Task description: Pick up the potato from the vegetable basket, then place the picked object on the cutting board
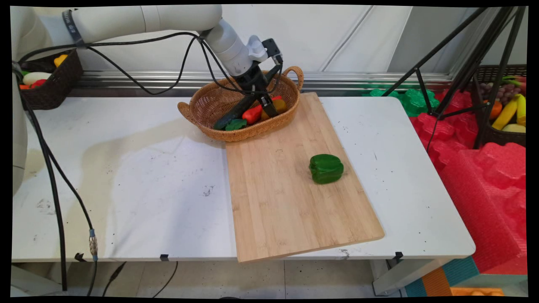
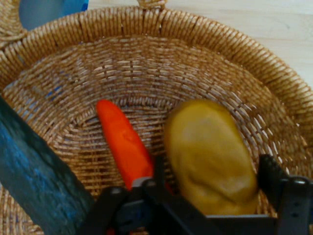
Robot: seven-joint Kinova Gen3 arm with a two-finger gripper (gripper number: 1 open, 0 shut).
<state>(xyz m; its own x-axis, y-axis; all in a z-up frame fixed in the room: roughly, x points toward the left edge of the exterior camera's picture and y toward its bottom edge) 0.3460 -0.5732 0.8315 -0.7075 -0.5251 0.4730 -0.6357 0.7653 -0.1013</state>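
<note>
While the arm reaches down into a wicker basket (image 1: 219, 105), its black jaws (image 2: 212, 178) are shut beside a yellow-brown potato-shaped vegetable (image 2: 210, 156); whether they touch it cannot be made out. Just beside that vegetable lies an orange-red carrot-like piece (image 2: 122, 142), its near end hidden behind the linkage. A dark green, long vegetable (image 2: 34, 186) leans along the basket's side and is cut off at the hand view's edge. In the main view the arm and its cables cover part of the basket's contents, and a small green leafy piece (image 1: 236, 124) shows near the rim. The basket sits at the back of a white, scuffed counter (image 1: 126, 176), its edge resting on the far corner of a bamboo cutting board (image 1: 286, 202). A green bell pepper (image 1: 326, 168) lies alone on the board, well apart from the basket. Behind is a pale wall; a dark basket of produce (image 1: 50, 84) sits at far left, a black tripod (image 1: 463, 63) and red foam mats (image 1: 484, 176) at right.
</note>
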